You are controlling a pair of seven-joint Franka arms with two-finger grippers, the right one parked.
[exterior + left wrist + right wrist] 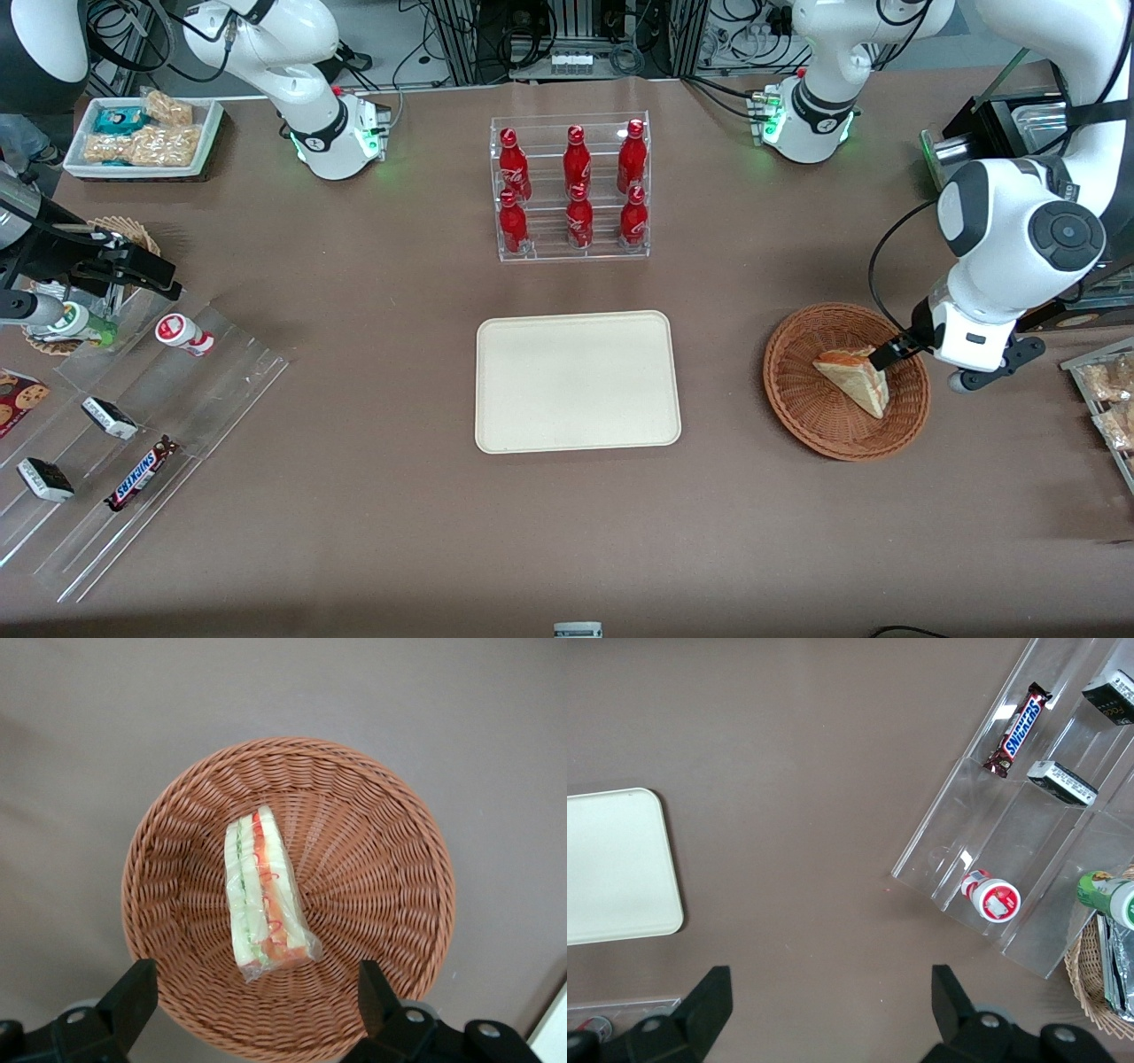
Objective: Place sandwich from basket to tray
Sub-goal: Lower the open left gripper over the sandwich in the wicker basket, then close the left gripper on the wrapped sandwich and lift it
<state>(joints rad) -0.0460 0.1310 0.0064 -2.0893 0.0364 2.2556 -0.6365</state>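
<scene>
The hand (252, 992) (fingers spread) hovers over the sandwich (263, 895) in the basket (390, 895), partly hiding it.

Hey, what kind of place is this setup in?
Likely a robotics lab staging a snack shop: tiered cola bottles, a Snickers bar, cabling at the table's edge. The open gripper hovers over the basket.

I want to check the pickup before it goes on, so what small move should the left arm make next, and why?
Probably a straight descent. The gripper hovers open above the basket, its jaws spread wide and not touching the sandwich, which lies wrapped on the basket floor. Lowering until the jaws straddle the wedge would allow a close; the tray waits bare.
</scene>
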